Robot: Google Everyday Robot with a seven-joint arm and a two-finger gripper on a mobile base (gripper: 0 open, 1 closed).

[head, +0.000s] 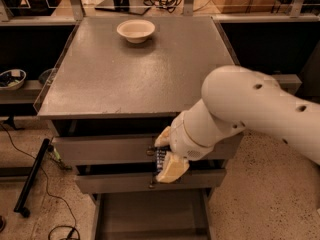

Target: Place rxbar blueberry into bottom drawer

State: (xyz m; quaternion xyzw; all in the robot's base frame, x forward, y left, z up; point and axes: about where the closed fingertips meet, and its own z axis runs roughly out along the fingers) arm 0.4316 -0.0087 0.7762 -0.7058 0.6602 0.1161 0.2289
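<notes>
My gripper hangs in front of the cabinet's upper drawer fronts, just below the table top's front edge. It is shut on the rxbar blueberry, a dark wrapper with white lettering held upright between the cream fingers. The bottom drawer is pulled out below it, showing a flat grey floor and side walls. The bar is above the drawer's back part and level with the second drawer front.
A white bowl stands at the back of the grey cabinet top. Two upper drawer fronts with brass knobs are closed. A black pole and cables lie on the floor at left. Shelves flank both sides.
</notes>
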